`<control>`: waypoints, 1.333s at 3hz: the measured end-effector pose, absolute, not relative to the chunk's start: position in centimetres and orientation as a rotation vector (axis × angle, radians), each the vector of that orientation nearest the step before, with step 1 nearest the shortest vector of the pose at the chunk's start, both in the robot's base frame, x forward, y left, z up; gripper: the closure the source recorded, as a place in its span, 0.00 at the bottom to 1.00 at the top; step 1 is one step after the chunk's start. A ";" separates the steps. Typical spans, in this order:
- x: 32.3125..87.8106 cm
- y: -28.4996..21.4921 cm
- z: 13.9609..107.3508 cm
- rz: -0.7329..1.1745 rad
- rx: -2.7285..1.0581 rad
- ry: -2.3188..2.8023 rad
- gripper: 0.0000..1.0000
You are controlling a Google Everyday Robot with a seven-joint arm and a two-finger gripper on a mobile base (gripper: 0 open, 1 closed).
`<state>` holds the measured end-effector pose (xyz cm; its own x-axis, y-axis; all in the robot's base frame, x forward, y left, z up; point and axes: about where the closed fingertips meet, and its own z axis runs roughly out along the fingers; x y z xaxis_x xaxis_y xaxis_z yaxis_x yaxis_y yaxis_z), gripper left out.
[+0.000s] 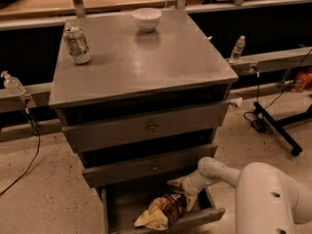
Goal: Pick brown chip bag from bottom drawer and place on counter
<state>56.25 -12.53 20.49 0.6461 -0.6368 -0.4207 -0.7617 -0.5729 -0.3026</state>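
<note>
The brown chip bag (163, 209) lies crumpled in the open bottom drawer (117, 208), its pale-yellow end toward the front lip. My white arm reaches in from the lower right. The gripper (181, 188) is down inside the drawer at the bag's upper right end, under the middle drawer's front. The grey metal counter (141, 57) on top of the cabinet holds a silver soda can (77, 45) at the left and a white bowl (147, 18) at the back.
Two upper drawers with small round knobs (153, 127) stick out slightly above the open one. A water bottle (237, 48) stands on a rail at right and another bottle (11, 84) at left. A black stand leg (275, 129) and cables lie on the speckled floor.
</note>
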 end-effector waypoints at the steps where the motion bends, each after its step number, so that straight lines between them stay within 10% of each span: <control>1: 56.1 -12.7 18.4 0.400 -2.415 1.113 0.15; 4: 54.5 -9.5 23.2 0.589 -2.133 0.857 0.80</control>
